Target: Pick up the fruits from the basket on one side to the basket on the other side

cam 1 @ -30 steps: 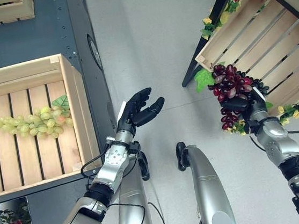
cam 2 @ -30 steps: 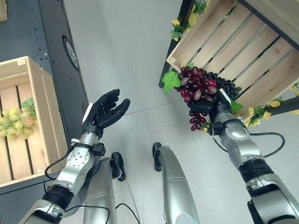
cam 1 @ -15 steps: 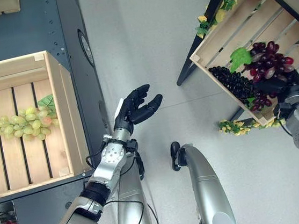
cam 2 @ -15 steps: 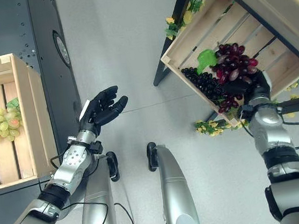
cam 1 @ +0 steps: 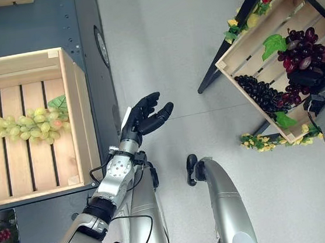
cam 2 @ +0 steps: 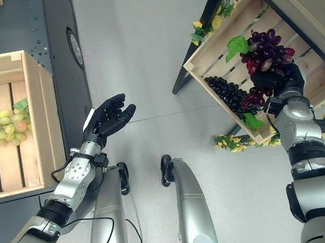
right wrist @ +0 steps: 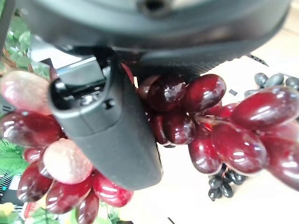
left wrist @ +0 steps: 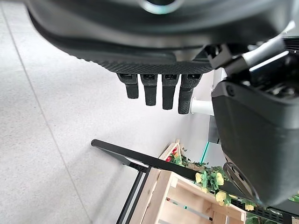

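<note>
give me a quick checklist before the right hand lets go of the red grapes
1. Right hand curled round the red grapes: ok.
2. Bunch over the right crate, inside its rim: ok.
3. Bunch resting on the slats rather than hanging: cannot tell.
4. Landing spot clear of the black grapes: not ok, the lower red grapes lie right beside them.
5. Left hand open, holding nothing, out over the floor: ok.
6. Green grapes lying undisturbed in the left crate: ok.
</note>
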